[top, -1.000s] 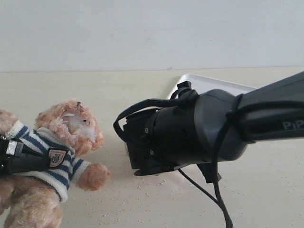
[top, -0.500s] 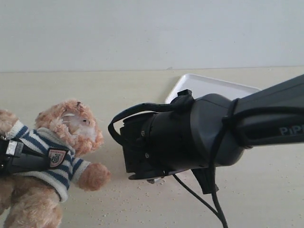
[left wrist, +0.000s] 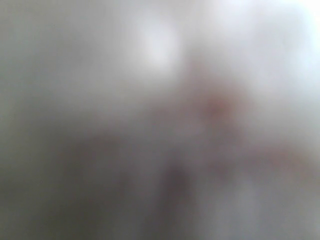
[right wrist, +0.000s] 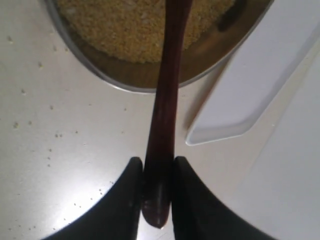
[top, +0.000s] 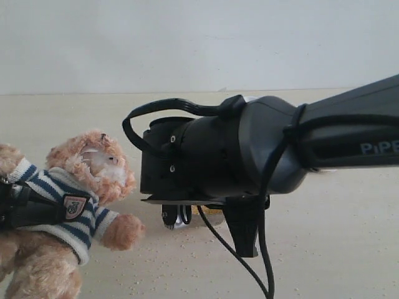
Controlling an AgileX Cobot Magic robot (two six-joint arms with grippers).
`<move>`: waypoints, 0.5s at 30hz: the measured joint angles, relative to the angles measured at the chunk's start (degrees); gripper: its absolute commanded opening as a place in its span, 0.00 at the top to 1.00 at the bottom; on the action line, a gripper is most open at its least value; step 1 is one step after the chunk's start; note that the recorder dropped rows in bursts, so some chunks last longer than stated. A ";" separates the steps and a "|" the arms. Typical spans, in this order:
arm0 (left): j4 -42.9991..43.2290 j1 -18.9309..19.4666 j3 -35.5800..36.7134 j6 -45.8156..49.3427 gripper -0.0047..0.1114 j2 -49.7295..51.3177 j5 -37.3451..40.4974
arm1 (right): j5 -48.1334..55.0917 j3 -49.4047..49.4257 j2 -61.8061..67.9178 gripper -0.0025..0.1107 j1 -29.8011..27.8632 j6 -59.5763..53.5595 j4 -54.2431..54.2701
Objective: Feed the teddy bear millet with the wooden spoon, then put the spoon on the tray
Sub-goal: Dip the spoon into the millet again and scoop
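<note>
The teddy bear [top: 93, 180] leans at the left of the exterior view, in its striped shirt. My left gripper [top: 37, 212] is clamped across its torso; the left wrist view is a blur. In the right wrist view my right gripper [right wrist: 157, 167] is shut on the handle end of the wooden spoon [right wrist: 164, 115]. The handle runs out over the millet [right wrist: 130, 30] in the metal bowl [right wrist: 145, 82], and the spoon's round end is out of frame. A corner of the white tray [right wrist: 240, 110] lies beside the bowl. In the exterior view the right arm [top: 249, 156] hides most of the bowl and tray.
Stray grains [top: 168, 261] dot the pale tabletop in front of the bear and under the arm. A sliver of the bowl [top: 209, 215] shows beneath the right wrist. A black cable [top: 243, 261] hangs from the right arm down toward the table.
The right arm has swung left and risen, now covering the tray and exposing a bit of the bowl beneath it. The bear and the left gripper have stayed put.
</note>
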 measured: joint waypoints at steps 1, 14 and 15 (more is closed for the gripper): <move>0.00 0.00 0.00 0.00 0.91 0.00 0.00 | 0.00 0.00 0.00 0.89 0.00 0.00 0.88; 0.00 0.00 0.00 0.00 0.91 0.00 0.00 | -0.14 0.00 -1.50 0.89 -1.50 0.71 6.96; 0.00 0.00 0.00 0.00 0.91 0.00 0.00 | -0.14 0.00 -1.90 0.89 -1.89 0.71 7.73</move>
